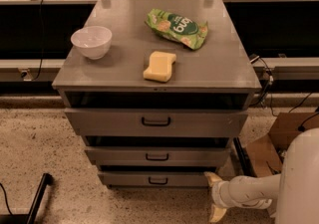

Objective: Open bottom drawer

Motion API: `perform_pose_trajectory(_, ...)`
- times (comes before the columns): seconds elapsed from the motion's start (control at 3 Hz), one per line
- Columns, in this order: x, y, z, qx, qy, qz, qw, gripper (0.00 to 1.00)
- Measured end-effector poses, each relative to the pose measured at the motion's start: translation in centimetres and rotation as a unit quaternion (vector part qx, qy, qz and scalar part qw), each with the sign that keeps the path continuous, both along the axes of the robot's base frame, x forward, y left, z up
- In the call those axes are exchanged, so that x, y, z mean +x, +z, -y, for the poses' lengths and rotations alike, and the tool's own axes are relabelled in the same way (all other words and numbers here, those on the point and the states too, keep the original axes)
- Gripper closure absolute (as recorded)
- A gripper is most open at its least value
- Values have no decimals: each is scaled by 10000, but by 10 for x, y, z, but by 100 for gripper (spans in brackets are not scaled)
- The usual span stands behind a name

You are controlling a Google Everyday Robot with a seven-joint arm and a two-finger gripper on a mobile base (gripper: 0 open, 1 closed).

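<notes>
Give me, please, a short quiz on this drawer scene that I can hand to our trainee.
1. True or false: the gripper is clamped on the handle of the bottom drawer.
2. Which item lies nearest the front edge of the cabinet top? A) white bowl B) yellow sponge C) green snack bag
3. Fill in: the cabinet has ___ drawers.

Key:
1. False: the gripper hangs low beside the bottom drawer's right end as pictured, jaws open, off the handle.
2. B
3. three
</notes>
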State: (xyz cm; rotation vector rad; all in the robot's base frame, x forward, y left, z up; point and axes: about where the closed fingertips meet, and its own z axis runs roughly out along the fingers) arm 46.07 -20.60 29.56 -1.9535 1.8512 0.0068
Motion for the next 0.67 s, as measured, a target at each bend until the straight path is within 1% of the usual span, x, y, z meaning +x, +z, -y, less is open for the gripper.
perform_pose_trajectory(0.33, 0, -1, -1, 197, 56, -56, 9998, 0)
perform_pose_trajectory(0.67, 2, -4, -3, 534, 154, -89, 9984, 0)
